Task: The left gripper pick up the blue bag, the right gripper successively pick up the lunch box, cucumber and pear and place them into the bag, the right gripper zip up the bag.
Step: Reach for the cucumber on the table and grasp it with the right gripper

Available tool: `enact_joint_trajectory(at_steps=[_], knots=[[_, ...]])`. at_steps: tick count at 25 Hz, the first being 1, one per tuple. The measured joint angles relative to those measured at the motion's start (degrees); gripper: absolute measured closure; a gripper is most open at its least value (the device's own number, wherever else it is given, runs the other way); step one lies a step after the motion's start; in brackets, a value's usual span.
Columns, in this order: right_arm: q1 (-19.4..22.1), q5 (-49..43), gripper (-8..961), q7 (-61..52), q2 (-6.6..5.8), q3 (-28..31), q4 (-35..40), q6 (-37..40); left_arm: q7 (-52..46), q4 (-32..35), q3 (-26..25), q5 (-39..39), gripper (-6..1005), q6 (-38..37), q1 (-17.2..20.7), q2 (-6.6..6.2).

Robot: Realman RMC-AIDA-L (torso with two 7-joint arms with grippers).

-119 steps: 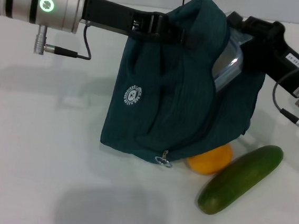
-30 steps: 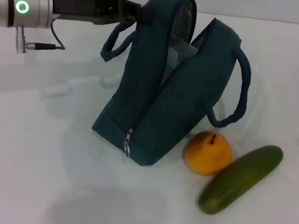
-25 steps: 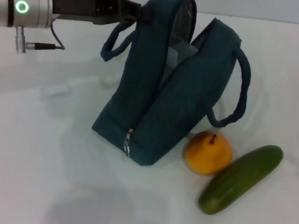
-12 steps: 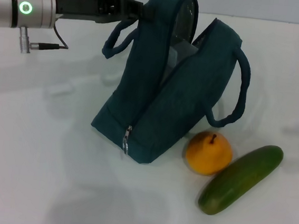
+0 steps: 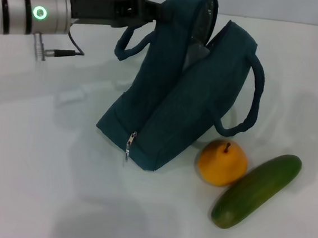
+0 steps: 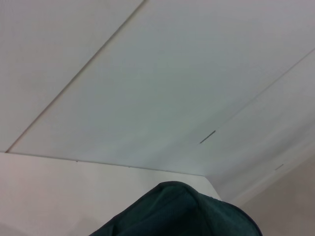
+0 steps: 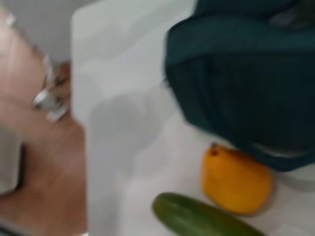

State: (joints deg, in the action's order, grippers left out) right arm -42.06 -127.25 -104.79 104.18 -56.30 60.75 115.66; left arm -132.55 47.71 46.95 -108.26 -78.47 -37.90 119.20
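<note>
Yellow pear (image 5: 222,162) touching cucumber (image 5: 256,189) — just beside blue bag (image 5: 175,101).

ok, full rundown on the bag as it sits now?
The bag is dark teal fabric with two loop handles. It stands tilted on the white table, unzipped and gaping at the top, with the metal zipper pull low at the near end. The left gripper holds its top edge. The pear sits against its base.
</note>
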Motion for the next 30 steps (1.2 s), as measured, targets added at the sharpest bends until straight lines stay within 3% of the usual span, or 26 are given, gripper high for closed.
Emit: enact_joint_trajectory(at_steps=[4,8,13,19,30], knots=[[-2.45,-2.86,80,0.64,2.09,-2.97,0.52,-0.38,0.32,-0.77,0.38,0.02,941,0.63,-0.63,0.21],[-3.84,-5.49,84,1.15,2.61,-4.39,0.70,-2.41,1.06,-1.23,0.41,0.08,941,1.48,-0.96,0.24],[-4.57,-8.38,89,1.17,3.75,-10.53,0.60,-6.58,1.41,-1.27,0.38,0.08,941,2.06,-0.94,0.24],[-5.74,-12.50,95,2.33,6.85,-14.00,0.50,-9.31,1.91,-1.43,0.36,1.00,941,2.23,-0.73,0.33],[-6.10,-15.52,107,3.30,10.49,-22.35,0.82,-15.50,2.44,-2.29,0.42,2.20,941,2.02,-0.60,0.28]])
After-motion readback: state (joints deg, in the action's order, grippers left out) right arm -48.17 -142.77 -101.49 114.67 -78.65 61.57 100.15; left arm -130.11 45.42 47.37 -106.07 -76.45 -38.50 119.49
